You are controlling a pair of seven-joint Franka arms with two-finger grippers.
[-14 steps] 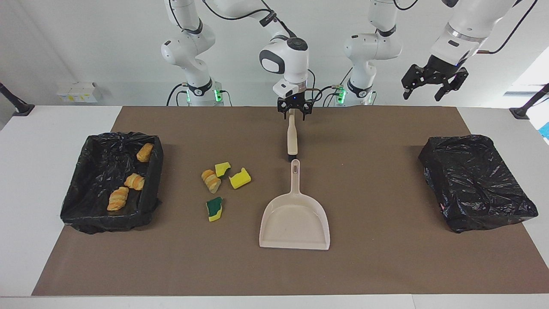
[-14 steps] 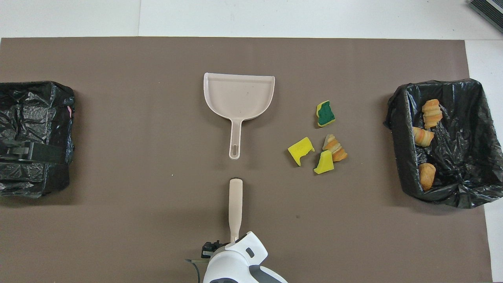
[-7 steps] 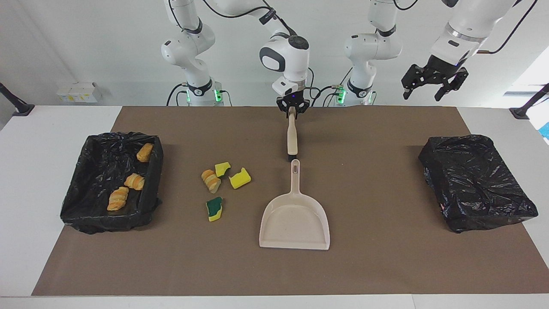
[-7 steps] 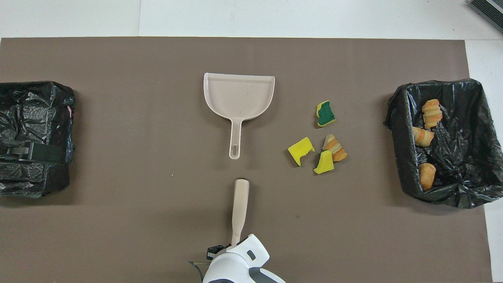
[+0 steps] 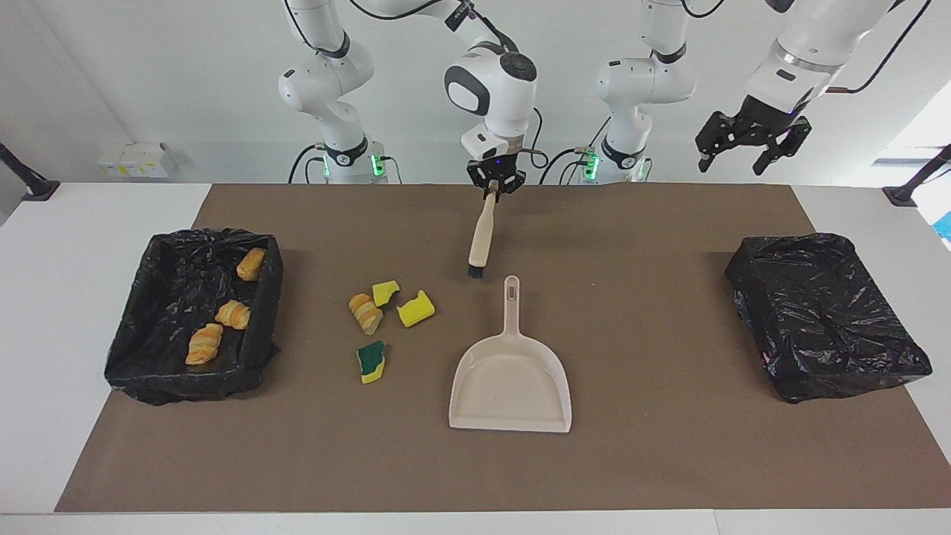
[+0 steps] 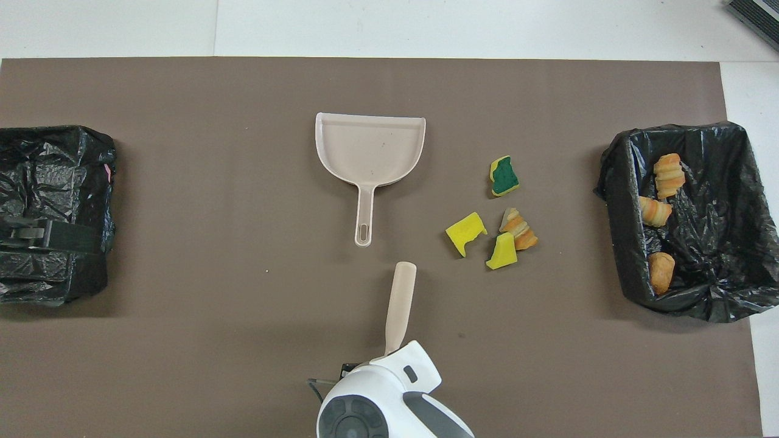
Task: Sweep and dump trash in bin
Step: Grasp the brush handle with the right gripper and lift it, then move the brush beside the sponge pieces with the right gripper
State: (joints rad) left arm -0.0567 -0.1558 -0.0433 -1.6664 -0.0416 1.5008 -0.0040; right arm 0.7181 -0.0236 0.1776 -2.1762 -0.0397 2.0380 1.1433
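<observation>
A white table [image 5: 44, 312] carries a brown mat [image 5: 654, 461] covering most of its top. On the mat lie a beige dustpan [image 5: 511, 379] at the middle, four scraps [image 5: 383, 323] beside it, an open black-lined bin [image 5: 195, 316] at the right arm's end and a black-wrapped bin [image 5: 825, 316] at the left arm's end.

Legible text/labels/brands/nos./signs: none. Small white boxes [image 5: 134, 159] at table edge nr right arm's end carry yellow marks, too small to read.
</observation>
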